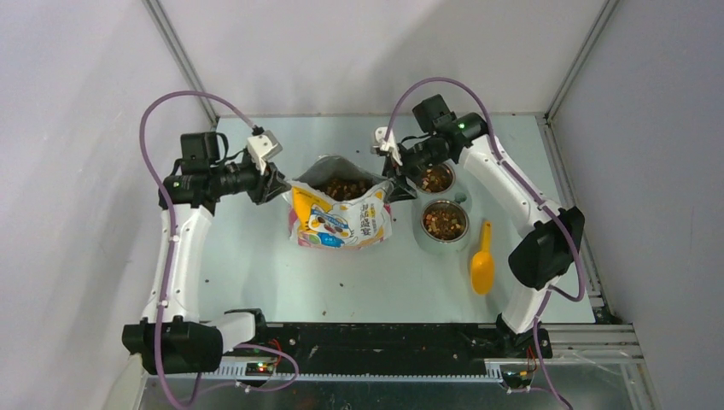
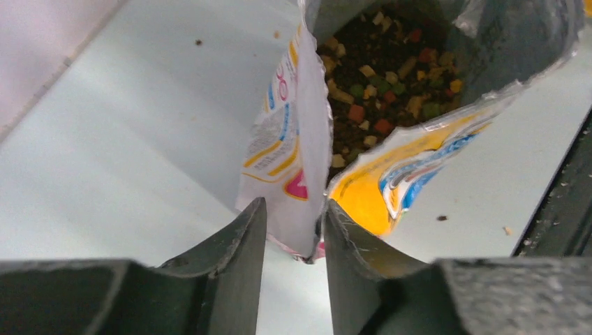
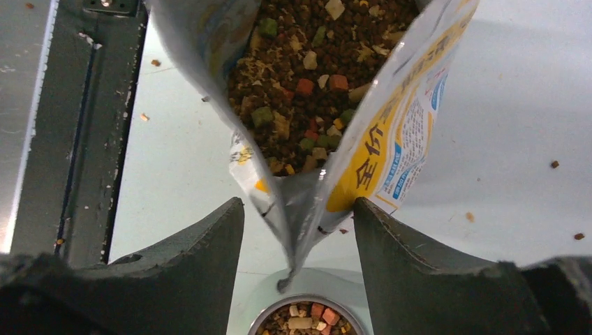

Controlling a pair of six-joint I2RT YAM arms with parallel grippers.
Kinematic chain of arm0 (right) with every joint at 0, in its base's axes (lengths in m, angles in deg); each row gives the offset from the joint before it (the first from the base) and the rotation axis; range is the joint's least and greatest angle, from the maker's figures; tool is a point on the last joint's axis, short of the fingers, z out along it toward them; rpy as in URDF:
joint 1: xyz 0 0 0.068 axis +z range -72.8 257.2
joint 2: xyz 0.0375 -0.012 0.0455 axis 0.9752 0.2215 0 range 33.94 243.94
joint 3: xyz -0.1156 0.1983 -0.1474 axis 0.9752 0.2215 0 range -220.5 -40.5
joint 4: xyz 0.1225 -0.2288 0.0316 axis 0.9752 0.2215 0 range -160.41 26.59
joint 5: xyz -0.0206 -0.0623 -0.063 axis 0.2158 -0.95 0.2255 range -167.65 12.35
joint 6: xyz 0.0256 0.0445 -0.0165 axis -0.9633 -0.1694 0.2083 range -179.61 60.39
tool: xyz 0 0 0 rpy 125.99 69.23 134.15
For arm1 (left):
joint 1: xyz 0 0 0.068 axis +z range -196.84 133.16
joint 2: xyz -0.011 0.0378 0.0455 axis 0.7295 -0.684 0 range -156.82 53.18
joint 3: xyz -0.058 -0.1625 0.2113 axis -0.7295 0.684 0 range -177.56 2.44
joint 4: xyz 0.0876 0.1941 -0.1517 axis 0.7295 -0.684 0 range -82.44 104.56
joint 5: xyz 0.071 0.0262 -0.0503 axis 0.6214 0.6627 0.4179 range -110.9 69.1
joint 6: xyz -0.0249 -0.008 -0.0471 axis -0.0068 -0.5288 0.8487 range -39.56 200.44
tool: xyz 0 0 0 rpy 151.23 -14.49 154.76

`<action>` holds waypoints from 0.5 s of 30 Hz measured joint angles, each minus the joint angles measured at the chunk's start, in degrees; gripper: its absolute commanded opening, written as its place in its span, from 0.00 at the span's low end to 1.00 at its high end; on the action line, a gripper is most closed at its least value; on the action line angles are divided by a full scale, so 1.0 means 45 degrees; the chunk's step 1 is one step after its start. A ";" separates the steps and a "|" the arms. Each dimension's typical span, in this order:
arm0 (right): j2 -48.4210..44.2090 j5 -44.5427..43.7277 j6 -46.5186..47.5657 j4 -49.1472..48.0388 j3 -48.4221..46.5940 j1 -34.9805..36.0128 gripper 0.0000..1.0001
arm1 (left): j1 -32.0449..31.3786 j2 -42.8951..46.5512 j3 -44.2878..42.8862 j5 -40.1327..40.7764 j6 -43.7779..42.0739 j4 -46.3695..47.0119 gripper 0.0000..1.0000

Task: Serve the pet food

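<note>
The printed bag [image 1: 341, 220] stands open at the table's middle, with the pet food [image 1: 342, 187] showing as a loose heap inside. My left gripper [image 1: 275, 182] is at the bag's left edge. In the left wrist view its fingers [image 2: 293, 209] stand apart round the bag's corner [image 2: 286, 139], and the kibble [image 2: 377, 77] lies beyond. My right gripper [image 1: 401, 184] is at the bag's right edge. In the right wrist view it [image 3: 299, 206] is part open, with the bag's seam [image 3: 391, 139] hanging between the fingers untouched, and kibble [image 3: 307, 77] inside.
Two steel bowls holding kibble stand right of the bag, the near one [image 1: 424, 224] and the far one [image 1: 450, 171]; one bowl's rim [image 3: 262, 322] shows under my right gripper. A yellow scoop [image 1: 482, 260] lies at front right. Stray pellets dot the table.
</note>
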 measured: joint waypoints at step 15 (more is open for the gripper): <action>-0.0068 -0.0748 -0.1107 -0.1141 0.0442 0.0306 0.13 | -0.2108 -0.1865 -0.2234 0.1758 -0.4226 -0.2181 0.45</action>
